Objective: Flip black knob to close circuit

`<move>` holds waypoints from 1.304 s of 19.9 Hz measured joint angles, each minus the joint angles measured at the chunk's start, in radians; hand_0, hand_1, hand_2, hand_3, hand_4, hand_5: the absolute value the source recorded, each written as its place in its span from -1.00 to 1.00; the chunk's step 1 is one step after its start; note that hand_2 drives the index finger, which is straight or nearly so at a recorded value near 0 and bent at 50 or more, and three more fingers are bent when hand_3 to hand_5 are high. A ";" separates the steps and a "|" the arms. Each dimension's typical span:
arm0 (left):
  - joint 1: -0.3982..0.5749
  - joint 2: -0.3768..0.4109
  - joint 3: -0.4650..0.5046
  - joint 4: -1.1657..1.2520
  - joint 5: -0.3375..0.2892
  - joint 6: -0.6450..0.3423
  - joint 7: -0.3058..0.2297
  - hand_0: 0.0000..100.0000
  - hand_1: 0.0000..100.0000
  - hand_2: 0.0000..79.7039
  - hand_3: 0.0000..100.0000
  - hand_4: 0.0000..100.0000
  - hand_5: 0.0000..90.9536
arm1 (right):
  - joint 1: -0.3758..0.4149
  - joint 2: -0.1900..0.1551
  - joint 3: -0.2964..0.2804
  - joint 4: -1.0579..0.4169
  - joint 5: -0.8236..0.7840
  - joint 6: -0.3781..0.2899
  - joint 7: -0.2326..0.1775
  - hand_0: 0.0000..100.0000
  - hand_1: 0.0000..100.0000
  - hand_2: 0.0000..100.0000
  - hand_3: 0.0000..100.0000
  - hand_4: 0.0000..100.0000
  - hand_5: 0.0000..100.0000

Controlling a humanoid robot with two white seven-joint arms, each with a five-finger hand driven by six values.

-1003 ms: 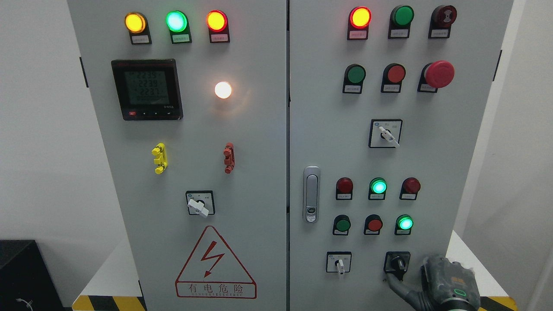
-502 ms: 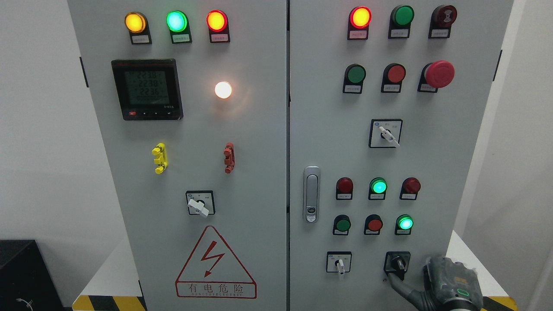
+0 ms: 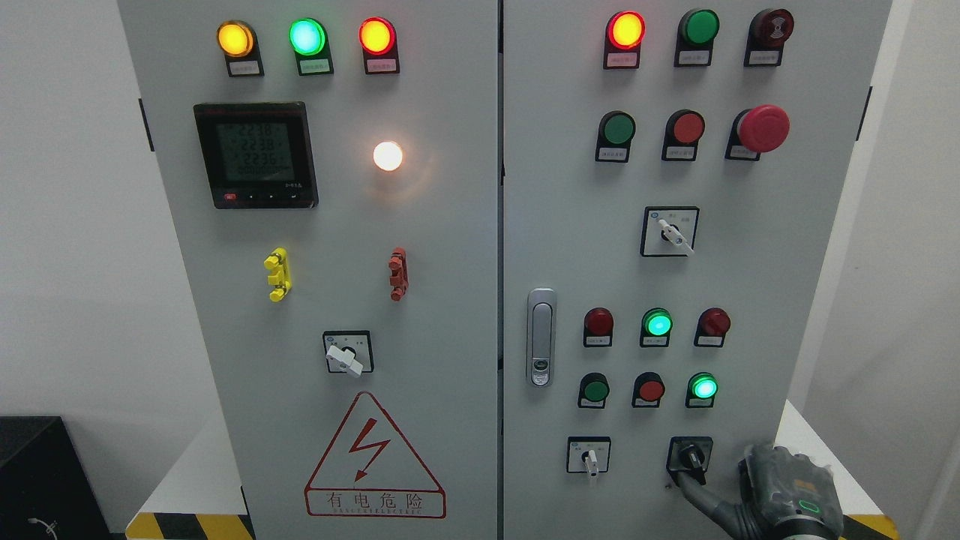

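The black knob (image 3: 691,454) sits in a black square plate at the bottom right of the right cabinet door (image 3: 570,225). Its handle points roughly downward. My right hand (image 3: 750,495) comes in from the lower right corner, just right of and below the knob. One grey finger (image 3: 701,501) stretches up and left, with its tip against the knob's lower left edge. The hand grasps nothing. The rest of the hand is cut off by the bottom edge. The left arm is out of view.
A white selector switch (image 3: 589,456) is left of the knob, with lit green lamps (image 3: 703,388) above. A door latch (image 3: 541,337), a red emergency button (image 3: 763,128), a meter (image 3: 256,155) and a warning triangle (image 3: 373,457) are on the panels.
My right hand has drifted slightly right and down. Its finger stays at the knob's lower edge. The knob's handle looks about the same.
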 measured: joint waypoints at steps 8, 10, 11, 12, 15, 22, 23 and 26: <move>0.000 0.000 0.000 0.000 0.000 0.000 0.000 -0.76 0.11 -1.00 -1.00 -1.00 -1.00 | 0.000 -0.002 -0.010 0.001 -0.004 -0.001 -0.002 -0.88 -0.76 0.84 1.00 0.81 0.76; 0.000 0.000 0.000 0.000 0.000 0.000 0.000 -0.76 0.11 -1.00 -1.00 -1.00 -1.00 | 0.000 -0.002 -0.013 0.001 -0.005 -0.001 -0.002 -0.88 -0.76 0.84 1.00 0.81 0.76; 0.000 0.000 0.000 0.000 0.000 0.000 0.000 -0.76 0.11 -1.00 -1.00 -1.00 -1.00 | 0.000 -0.003 -0.014 0.001 -0.006 -0.001 -0.002 -0.88 -0.76 0.84 1.00 0.81 0.76; 0.000 0.000 0.000 0.000 0.000 0.000 0.000 -0.76 0.11 -1.00 -1.00 -1.00 -1.00 | 0.000 -0.003 -0.016 0.001 -0.007 -0.001 -0.002 -0.88 -0.76 0.84 1.00 0.81 0.76; 0.000 0.000 0.000 0.000 0.000 0.000 0.000 -0.76 0.11 -1.00 -1.00 -1.00 -1.00 | 0.000 -0.004 -0.019 0.001 -0.011 -0.001 -0.002 -0.87 -0.76 0.84 1.00 0.81 0.76; 0.000 0.000 0.000 0.000 0.000 0.000 0.000 -0.76 0.11 -1.00 -1.00 -1.00 -1.00 | -0.001 -0.007 -0.028 0.000 -0.019 -0.002 -0.002 -0.87 -0.76 0.84 1.00 0.81 0.76; 0.000 0.000 0.000 0.000 0.000 0.000 0.000 -0.76 0.11 -1.00 -1.00 -1.00 -1.00 | -0.001 -0.008 -0.029 0.000 -0.021 -0.002 -0.002 -0.87 -0.77 0.84 1.00 0.81 0.76; 0.000 0.000 0.000 0.000 0.000 0.000 0.000 -0.76 0.11 -1.00 -1.00 -1.00 -1.00 | -0.001 -0.010 -0.033 0.000 -0.028 -0.002 -0.002 -0.87 -0.77 0.84 1.00 0.81 0.76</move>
